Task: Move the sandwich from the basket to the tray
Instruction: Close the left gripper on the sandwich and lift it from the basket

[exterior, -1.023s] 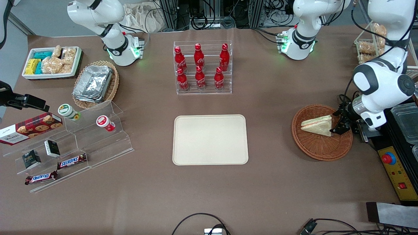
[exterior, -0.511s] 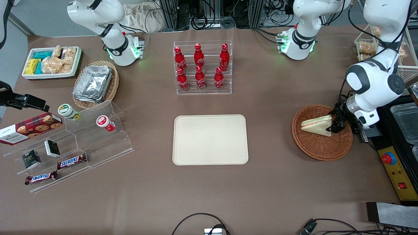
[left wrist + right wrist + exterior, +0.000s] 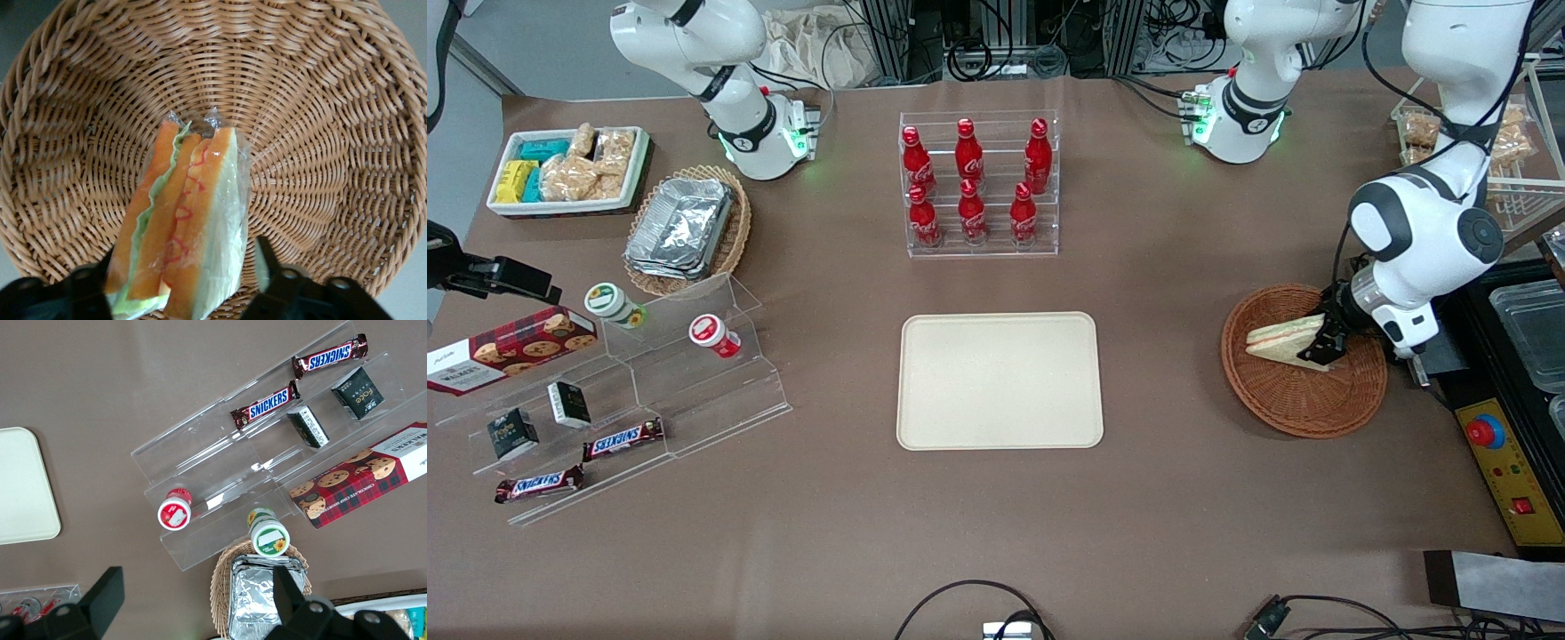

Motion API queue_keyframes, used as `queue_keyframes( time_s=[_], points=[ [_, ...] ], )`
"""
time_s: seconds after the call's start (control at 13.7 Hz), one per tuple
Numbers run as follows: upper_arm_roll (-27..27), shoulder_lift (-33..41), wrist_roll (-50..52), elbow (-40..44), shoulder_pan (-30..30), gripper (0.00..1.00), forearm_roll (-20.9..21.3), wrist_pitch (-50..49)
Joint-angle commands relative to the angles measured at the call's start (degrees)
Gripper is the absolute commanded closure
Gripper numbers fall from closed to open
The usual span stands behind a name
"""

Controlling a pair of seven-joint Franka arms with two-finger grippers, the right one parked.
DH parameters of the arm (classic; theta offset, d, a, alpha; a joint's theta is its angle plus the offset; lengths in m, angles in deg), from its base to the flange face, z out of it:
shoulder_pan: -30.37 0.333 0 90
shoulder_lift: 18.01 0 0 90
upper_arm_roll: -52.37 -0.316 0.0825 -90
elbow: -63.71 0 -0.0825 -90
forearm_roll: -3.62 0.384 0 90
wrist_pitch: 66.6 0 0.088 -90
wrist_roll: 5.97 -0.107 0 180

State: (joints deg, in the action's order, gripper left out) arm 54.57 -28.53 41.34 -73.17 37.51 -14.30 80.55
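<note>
The sandwich [image 3: 1288, 341] is lying in the round basket [image 3: 1303, 404], toward the working arm's end of the table, its wrapped filling edge [image 3: 180, 233] facing up at the wrist camera. Its long axis is running straight out from the gripper [image 3: 183, 293], which is sitting at the wedge's broad end with one dark finger [image 3: 83, 283] on each flat bread face. The jaws are spread about as wide as the wedge, and I cannot tell whether they are pressing on it yet. The basket's low rim is ringing the sandwich, so a lift should come first. Bare tabletop is lying between basket and tray [image 3: 1000, 380], whose flat surface is offering plenty of room.
</note>
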Motion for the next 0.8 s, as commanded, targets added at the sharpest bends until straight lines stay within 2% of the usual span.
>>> queue_keyframes(
  time_s=[0.0,0.07,0.51,0.73],
  points=[
    [0.00,-0.29,-0.28,-0.66,-0.46,0.83,-0.63,1.83],
    [0.00,-0.29,-0.73,-0.66,-0.46,0.91,-0.28,1.83],
    [-0.17,5.14,-6.00,-0.22,-0.46,0.95,0.95,-3.61],
    [0.00,8.75,-6.18,0.57,-0.46,0.96,6.29,-8.26]
  ],
)
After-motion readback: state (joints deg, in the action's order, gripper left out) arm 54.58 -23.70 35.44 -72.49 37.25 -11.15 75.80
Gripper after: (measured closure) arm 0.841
